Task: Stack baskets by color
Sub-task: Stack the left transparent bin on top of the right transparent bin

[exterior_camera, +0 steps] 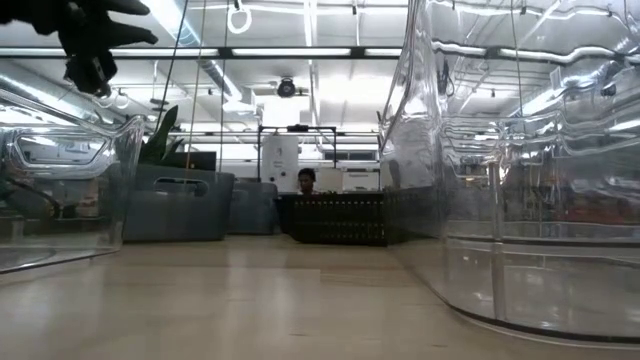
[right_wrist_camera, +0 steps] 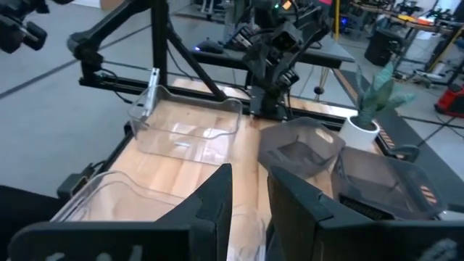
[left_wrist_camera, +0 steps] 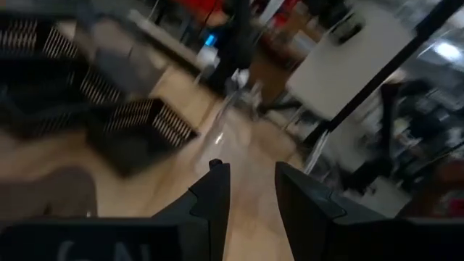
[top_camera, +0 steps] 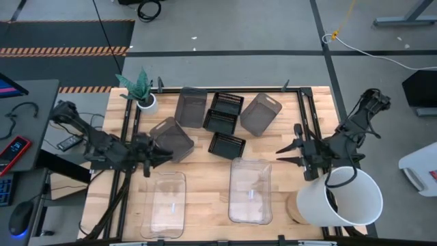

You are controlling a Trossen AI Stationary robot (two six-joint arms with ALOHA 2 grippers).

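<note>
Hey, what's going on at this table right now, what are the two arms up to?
Two robot arms are sorting small plastic bins by colour, and neither holds anything. The left tool hangs open and empty next to a smoky grey translucent bin. The right tool hangs open and empty next to a clear plastic bin. Another clear bin sits at the front left. Two more grey bins and the black lattice bins lie at the back, the black side by side.
</note>
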